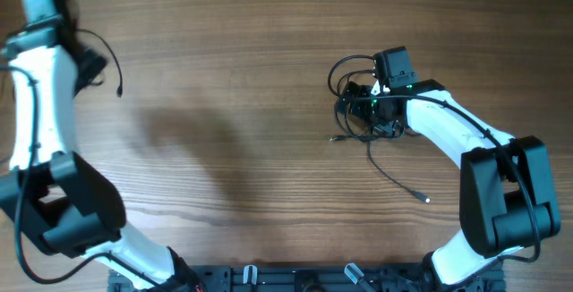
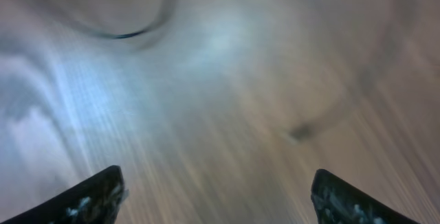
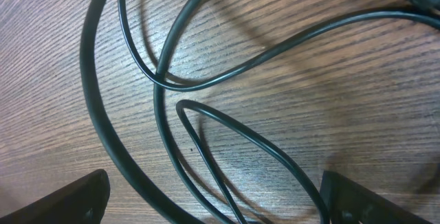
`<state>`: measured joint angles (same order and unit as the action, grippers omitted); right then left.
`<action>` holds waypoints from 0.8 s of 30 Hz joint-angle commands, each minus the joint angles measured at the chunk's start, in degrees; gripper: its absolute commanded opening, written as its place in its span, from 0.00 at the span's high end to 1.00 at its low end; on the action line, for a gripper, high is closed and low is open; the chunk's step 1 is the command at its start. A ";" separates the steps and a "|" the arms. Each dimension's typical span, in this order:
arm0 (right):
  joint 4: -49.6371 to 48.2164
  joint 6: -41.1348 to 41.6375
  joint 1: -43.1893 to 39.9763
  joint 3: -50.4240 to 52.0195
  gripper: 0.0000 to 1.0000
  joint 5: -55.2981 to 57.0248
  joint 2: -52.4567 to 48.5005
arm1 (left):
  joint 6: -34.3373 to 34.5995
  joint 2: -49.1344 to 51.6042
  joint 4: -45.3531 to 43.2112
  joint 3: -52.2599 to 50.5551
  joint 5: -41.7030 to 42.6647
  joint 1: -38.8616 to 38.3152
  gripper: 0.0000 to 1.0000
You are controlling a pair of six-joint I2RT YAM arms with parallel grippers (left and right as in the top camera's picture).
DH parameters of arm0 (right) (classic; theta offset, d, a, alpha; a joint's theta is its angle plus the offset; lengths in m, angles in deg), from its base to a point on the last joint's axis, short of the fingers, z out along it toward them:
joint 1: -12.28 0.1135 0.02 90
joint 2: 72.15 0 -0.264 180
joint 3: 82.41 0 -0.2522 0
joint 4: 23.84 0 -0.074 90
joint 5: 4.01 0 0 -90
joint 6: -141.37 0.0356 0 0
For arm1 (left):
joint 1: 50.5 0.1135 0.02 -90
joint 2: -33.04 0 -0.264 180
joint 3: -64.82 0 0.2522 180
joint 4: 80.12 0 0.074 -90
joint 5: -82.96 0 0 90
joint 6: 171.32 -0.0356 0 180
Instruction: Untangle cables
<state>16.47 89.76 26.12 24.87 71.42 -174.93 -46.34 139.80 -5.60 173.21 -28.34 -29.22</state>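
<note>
- cables [image 1: 351, 113]: bunched in a loose dark knot on the bench [image 1: 251, 77], right of centre; one strand [image 1: 394, 177] trails out toward the right arm's base.
- right jaws: wide apart, low over the knot, with loops lying flat on the wood between them; nothing clamped.
- left jaws: wide apart at the far left corner, holding nothing; that view is blurred, showing only faint cord loops.

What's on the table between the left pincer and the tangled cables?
A loose black cord: the overhead view shows it on the bare wooden table between the left pincer and the cables.
</note>
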 commanded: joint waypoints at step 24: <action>1.51 0.61 0.24 0.42 0.00 1.18 1.31 | 37.07 9.62 -20.17 -14.16 0.68 23.23 0.13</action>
<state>17.78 89.76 26.12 24.87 71.49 -174.93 -8.81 145.81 -23.85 159.50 -27.24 -6.95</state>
